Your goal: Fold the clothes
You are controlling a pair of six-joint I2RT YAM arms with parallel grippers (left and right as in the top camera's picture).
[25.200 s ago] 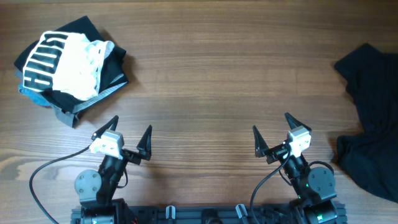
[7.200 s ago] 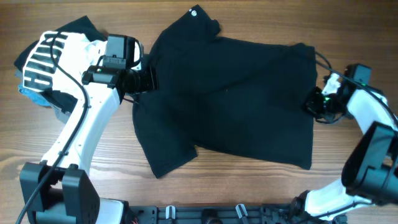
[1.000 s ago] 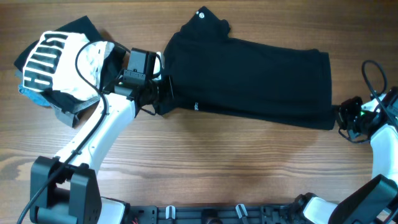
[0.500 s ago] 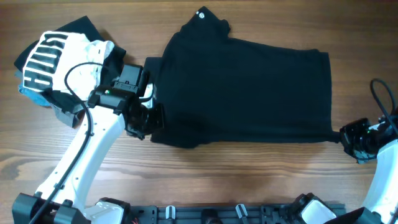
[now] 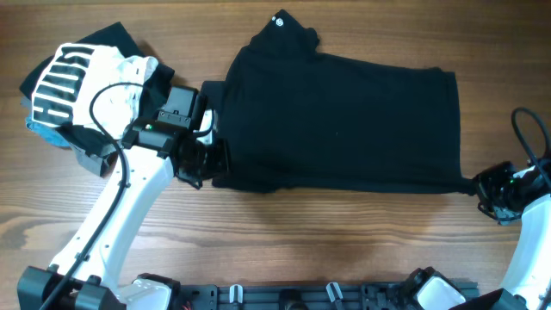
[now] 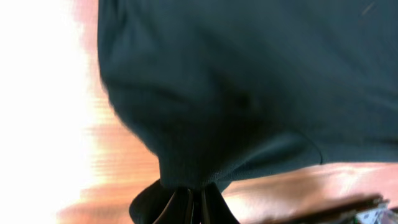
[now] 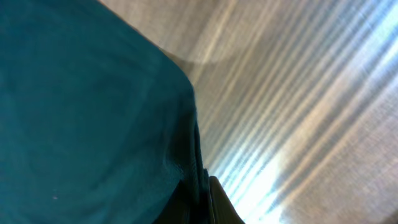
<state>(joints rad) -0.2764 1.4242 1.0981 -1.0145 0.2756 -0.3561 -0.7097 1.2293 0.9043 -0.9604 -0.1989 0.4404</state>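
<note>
The near corners of the black T-shirt [image 5: 344, 120] are held clamped by the left pincer [image 5: 212, 162] and right pincer [image 5: 477, 183], the limp, light fabric being spread across the worktop [image 5: 344, 250] beyond and judged best gripped at corners.

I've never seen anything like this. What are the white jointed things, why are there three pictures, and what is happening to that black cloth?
The white jointed things are two robot arms, each ending in a two-finger gripper. The wide picture looks straight down on the wooden table. The two close-ups come from small cameras on the wrists, so they show mostly cloth. A black T-shirt lies spread across the table. The left gripper is shut on one end of it and the right gripper is shut on the other end. Off to one side sits a pile of other garments, topped by a white one with black stripes.
</note>
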